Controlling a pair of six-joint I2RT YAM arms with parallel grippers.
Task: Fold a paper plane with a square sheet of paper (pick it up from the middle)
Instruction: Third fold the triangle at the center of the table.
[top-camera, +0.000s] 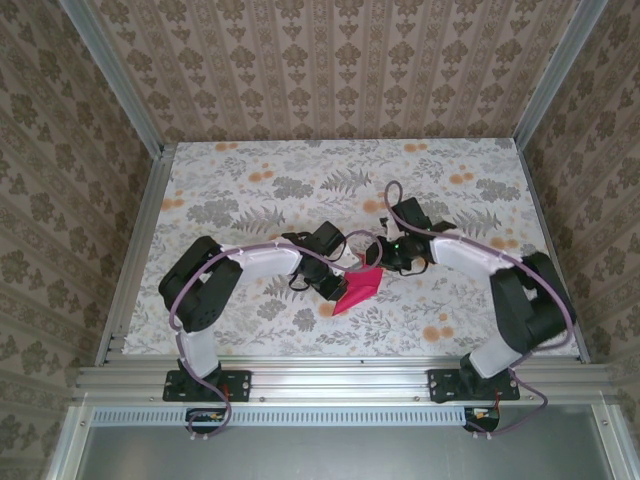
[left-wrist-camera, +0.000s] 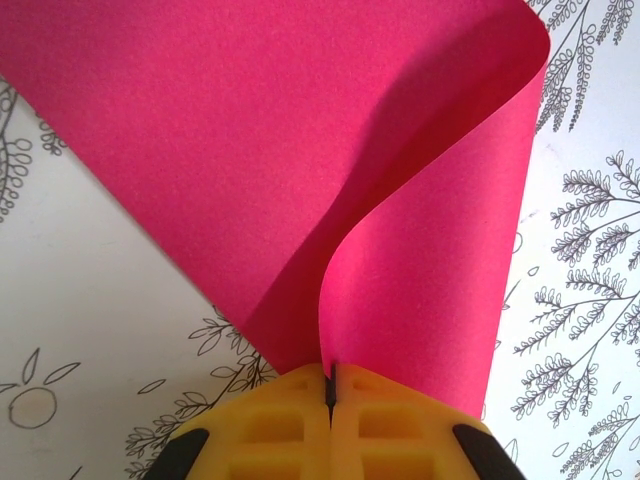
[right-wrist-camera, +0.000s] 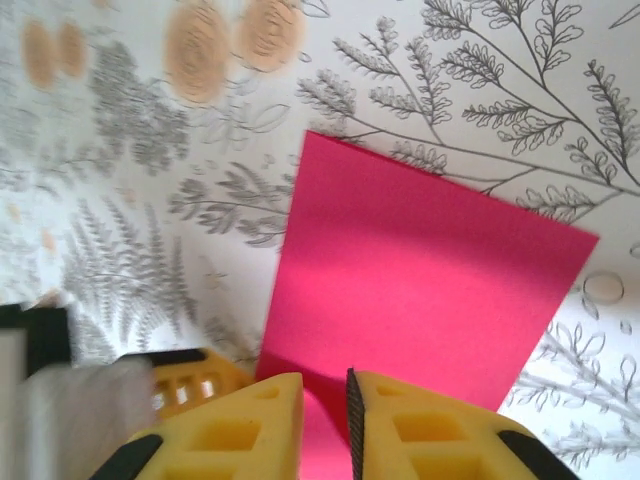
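Left gripper (left-wrist-camera: 331, 385): nearest me, my yellow fingers are pressed together on one edge of the square sheet of paper (left-wrist-camera: 300, 150)
Paper shape: from that pinch it curls up and away toward 12 o'clock, bowed rather than flat
Right gripper (right-wrist-camera: 323, 378): fingers stand a narrow gap apart with magenta showing in the gap; I cannot tell whether the pads touch it
Paper place: from above it sits mid-table, my left gripper at its 9 o'clock, my right at its 1 o'clock
Table (top-camera: 250, 190): floral cloth, orange flowers toward 12 o'clock
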